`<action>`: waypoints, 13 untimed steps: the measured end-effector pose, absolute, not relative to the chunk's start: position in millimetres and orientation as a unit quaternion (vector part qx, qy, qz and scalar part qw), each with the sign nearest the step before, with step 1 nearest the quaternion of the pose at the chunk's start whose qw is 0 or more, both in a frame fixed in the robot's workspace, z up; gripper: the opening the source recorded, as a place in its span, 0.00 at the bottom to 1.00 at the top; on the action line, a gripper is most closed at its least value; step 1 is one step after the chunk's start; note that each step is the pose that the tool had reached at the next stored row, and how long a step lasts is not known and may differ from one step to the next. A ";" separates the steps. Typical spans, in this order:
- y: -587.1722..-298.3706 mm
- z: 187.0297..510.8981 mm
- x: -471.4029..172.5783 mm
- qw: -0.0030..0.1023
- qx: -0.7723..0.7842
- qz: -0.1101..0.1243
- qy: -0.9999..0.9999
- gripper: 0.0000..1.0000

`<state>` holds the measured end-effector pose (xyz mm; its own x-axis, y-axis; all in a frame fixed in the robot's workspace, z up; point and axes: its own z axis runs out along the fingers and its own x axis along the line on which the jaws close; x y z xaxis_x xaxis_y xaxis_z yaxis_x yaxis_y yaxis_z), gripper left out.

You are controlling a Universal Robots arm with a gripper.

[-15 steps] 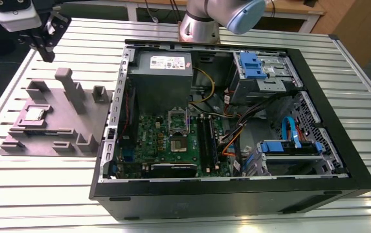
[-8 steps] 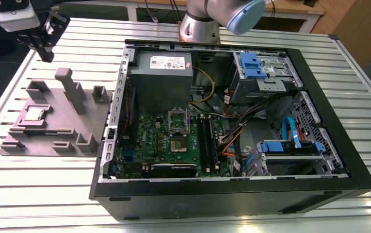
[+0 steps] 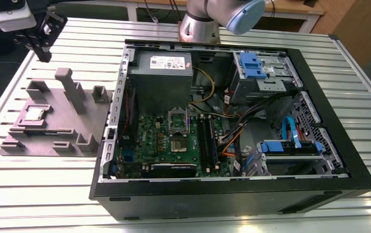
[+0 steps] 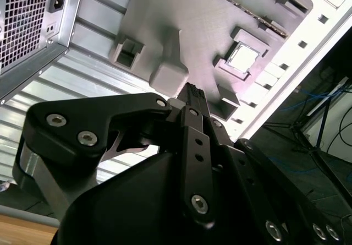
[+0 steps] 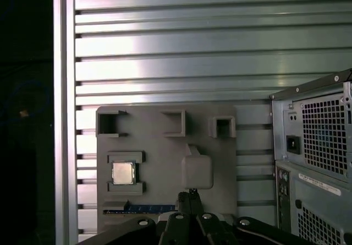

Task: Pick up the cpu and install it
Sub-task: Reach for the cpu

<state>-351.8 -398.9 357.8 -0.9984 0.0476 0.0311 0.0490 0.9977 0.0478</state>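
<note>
The cpu [image 3: 35, 113] is a small silvery square lying flat in a recess of the grey block [image 3: 59, 127], at the exterior view's left. Both wrist views look down on it, cpu [image 4: 245, 56] and cpu [image 5: 122, 172], inside the same raised frame. My gripper [image 3: 43, 55] hangs high above the table past the block's far end, well apart from the chip. Its fingertips [image 4: 192, 92] are pressed together and shut on nothing. The green board's socket frame [image 3: 177, 127] sits inside the open computer case [image 3: 340, 160].
The block carries a tall post [image 3: 69, 87] and several smaller raised blocks. A blue strip [image 5: 148, 207] lies along one edge of it. The slatted metal table [image 3: 43, 189] runs under everything. The case's power supply [image 3: 162, 65] faces the block.
</note>
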 end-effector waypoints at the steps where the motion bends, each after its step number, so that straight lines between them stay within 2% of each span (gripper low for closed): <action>1: -398.9 357.7 -353.2 0.015 -0.024 -0.024 -0.999 0.11; 13: -398.9 355.8 -367.5 0.015 -0.024 -0.024 -0.999 0.11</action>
